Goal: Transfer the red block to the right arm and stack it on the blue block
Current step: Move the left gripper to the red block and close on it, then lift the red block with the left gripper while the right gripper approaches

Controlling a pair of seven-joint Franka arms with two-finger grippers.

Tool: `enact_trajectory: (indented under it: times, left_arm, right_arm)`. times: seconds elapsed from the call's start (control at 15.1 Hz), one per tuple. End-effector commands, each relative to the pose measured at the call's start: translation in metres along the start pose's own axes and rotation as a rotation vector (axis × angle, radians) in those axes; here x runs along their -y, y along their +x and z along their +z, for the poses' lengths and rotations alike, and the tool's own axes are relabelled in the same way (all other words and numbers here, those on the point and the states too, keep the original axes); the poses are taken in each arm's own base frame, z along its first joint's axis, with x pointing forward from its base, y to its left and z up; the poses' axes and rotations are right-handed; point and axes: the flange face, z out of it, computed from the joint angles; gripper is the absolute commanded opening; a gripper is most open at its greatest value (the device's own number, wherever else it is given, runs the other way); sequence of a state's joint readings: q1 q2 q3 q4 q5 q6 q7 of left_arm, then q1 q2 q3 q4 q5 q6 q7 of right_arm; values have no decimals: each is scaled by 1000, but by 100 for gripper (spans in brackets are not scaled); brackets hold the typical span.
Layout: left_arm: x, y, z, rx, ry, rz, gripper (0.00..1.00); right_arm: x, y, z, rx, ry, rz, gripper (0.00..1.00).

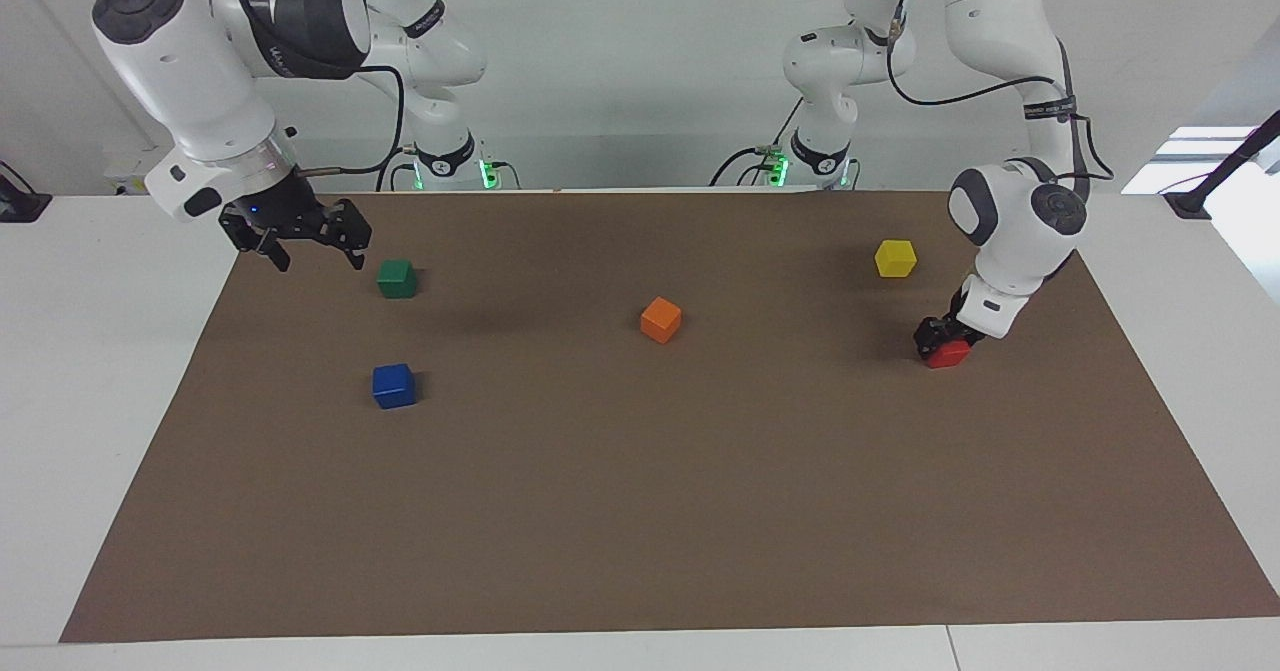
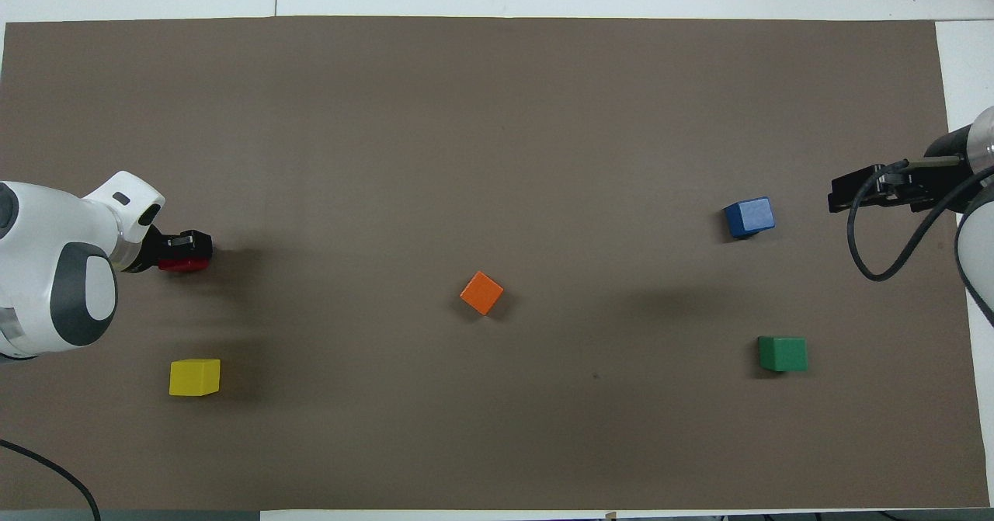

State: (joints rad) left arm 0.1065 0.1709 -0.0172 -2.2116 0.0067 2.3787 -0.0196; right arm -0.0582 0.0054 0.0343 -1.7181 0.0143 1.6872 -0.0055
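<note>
The red block (image 1: 949, 354) (image 2: 183, 265) sits on the brown mat (image 1: 640, 511) at the left arm's end, farther from the robots than the yellow block. My left gripper (image 1: 938, 339) (image 2: 185, 246) is down at the red block, right on it. The blue block (image 1: 394, 386) (image 2: 749, 217) sits at the right arm's end, farther from the robots than the green block. My right gripper (image 1: 318, 254) (image 2: 835, 195) is open, empty and raised over the mat's edge at the right arm's end.
A green block (image 1: 397, 278) (image 2: 783, 353) lies close to the right gripper. An orange block (image 1: 661, 319) (image 2: 481, 293) sits mid-mat. A yellow block (image 1: 895, 258) (image 2: 195, 376) lies near the left arm. White table surrounds the mat.
</note>
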Motion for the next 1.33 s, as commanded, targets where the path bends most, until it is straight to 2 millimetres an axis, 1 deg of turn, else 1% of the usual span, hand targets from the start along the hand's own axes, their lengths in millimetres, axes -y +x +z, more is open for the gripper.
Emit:
enact_trajectory:
  times: [0.0, 0.07, 0.13, 0.2, 0.27, 0.33, 0.4, 0.53, 0.6, 0.66, 0.73, 0.8, 0.93, 1.06, 1.13, 1.2, 1.26]
  left_arm:
    - [-2, 9, -14, 48, -1, -10, 8]
    - [-2, 9, -19, 64, 0, -11, 0]
    - [-2, 8, -23, 76, 0, -13, 0]
    - [3, 10, -29, 81, -2, -45, 0]
    - [5, 14, -37, 92, -4, -111, 0]
    - [3, 18, -47, 97, -5, -175, 0]
    - [-7, 21, -57, 115, -18, -226, 0]
    - [-23, 25, -82, 174, -99, -352, 0]
    - [-33, 27, -101, 195, -157, -420, 0]
    - [-43, 30, -118, 218, -198, -489, 0]
    - [-51, 32, -129, 243, -212, -572, 0]
    - [-59, 33, -140, 263, -220, -668, 0]
    - [-73, 34, -164, 300, -275, -846, 0]
    - [-83, 31, -185, 360, -388, -991, 0]
    - [-87, 29, -195, 387, -430, -1035, 0]
    - [-93, 25, -199, 416, -443, -1065, 0]
    - [-102, 22, -200, 454, -452, -1107, 0]
  right_arm:
    - [0, -5, 1, -3, 14, -9, 100]
    - [1, -6, 0, -4, 15, -10, 100]
    - [1, -6, 0, -4, 15, -10, 100]
    - [1, -7, 1, -1, 15, -10, 100]
    - [2, -7, 1, -3, 17, -11, 100]
    - [2, -6, 1, -4, 15, -12, 100]
    - [3, -6, 1, -6, 17, -15, 100]
    - [4, -5, 2, -3, 29, -19, 100]
    - [4, -4, 3, -7, 73, -13, 100]
    - [7, -2, 5, -7, 144, -10, 100]
    - [11, -1, 10, -2, 213, -15, 100]
    - [9, -1, 11, -7, 306, -23, 100]
    - [12, 1, 18, -27, 519, -41, 100]
    - [7, 4, 28, -36, 710, -13, 100]
    - [8, 3, 36, -40, 823, 0, 100]
    - [6, -1, 48, -37, 927, 16, 100]
    - [9, -5, 60, -33, 1037, 10, 100]
